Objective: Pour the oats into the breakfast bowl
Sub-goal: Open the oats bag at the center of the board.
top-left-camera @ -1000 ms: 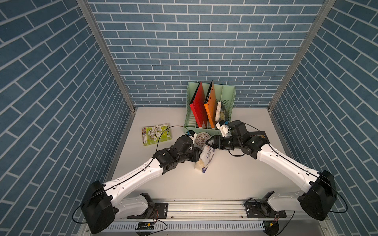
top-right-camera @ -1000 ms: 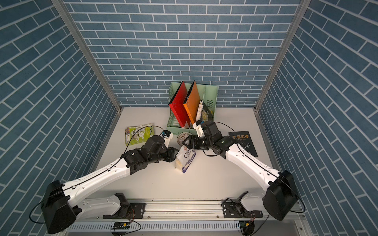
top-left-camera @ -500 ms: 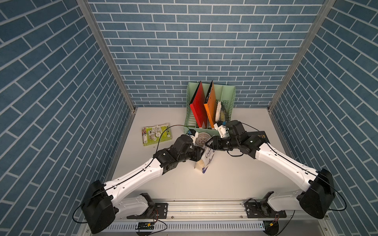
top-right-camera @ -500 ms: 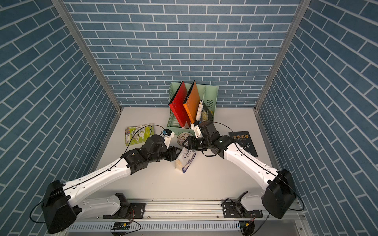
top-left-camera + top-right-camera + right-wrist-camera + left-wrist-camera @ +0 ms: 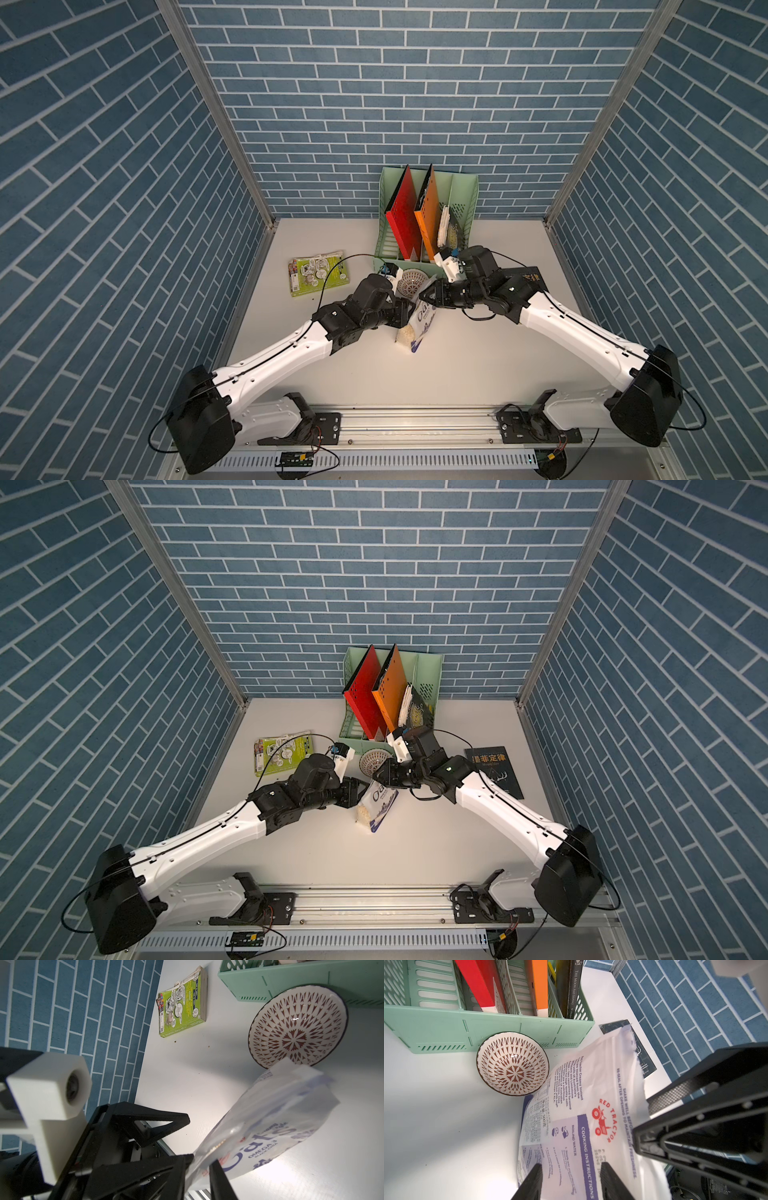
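The oats pouch (image 5: 420,326) (image 5: 380,804) leans tilted on the table, white with dark blue print; pale oats (image 5: 405,334) show through its lower part. My left gripper (image 5: 406,314) (image 5: 571,1165) is half open at the pouch's body, one finger on each side of the back panel (image 5: 571,1126). My right gripper (image 5: 428,294) (image 5: 201,1160) is closing around the pouch's top edge (image 5: 270,1118). The breakfast bowl (image 5: 411,282) (image 5: 512,1064) (image 5: 297,1028) stands empty just beyond the pouch, against the rack.
A mint green file rack (image 5: 386,253) with red and orange folders and books stands right behind the bowl. A green cartoon-printed packet (image 5: 318,276) lies at the left. A dark book (image 5: 494,771) lies at the right, under my right arm.
My right gripper has stayed at the pouch's top edge and its jaws have partly closed around it. The left gripper and the pouch have stayed nearly still.
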Robot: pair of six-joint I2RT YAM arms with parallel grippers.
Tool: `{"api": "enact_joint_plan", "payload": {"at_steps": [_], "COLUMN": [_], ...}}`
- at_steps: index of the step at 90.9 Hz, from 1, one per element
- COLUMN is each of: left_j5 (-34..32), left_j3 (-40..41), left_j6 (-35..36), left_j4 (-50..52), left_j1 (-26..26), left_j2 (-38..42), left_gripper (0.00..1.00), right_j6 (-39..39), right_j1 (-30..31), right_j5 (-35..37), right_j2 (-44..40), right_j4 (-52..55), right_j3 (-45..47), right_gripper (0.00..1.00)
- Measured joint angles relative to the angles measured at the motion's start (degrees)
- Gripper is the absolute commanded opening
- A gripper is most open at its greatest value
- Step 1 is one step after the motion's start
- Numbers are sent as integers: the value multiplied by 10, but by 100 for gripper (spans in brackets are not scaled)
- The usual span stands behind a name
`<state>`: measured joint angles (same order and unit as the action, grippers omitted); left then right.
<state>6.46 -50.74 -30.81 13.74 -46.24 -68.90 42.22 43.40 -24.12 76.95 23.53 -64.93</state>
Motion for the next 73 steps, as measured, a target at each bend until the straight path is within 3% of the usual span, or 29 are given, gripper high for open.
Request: {"api": "enact_joint_plan", "payload": {"at_steps": [20,52,62,73], "left_j5": [-9,-13,-13,-15], "left_j3": [0,0,0,0], "left_j6": [0,2,2,2], "left_j4": [0,0,0,0], "left_j1": [0,0,0,0], "left_j2": [0,-5,-5,-5], "left_gripper": [51,51,51,51], "right_j6": [0,0,-1,0], "right_j1": [1,2,4,5], "right_j5": [-10,-18,-18,-18], "right_j2": [-20,-26,-25,-24], "right_j4": [-7,-12,-12,-12], "right_j3": [9,20,21,22], "right_gripper": [30,31,23,8]}}
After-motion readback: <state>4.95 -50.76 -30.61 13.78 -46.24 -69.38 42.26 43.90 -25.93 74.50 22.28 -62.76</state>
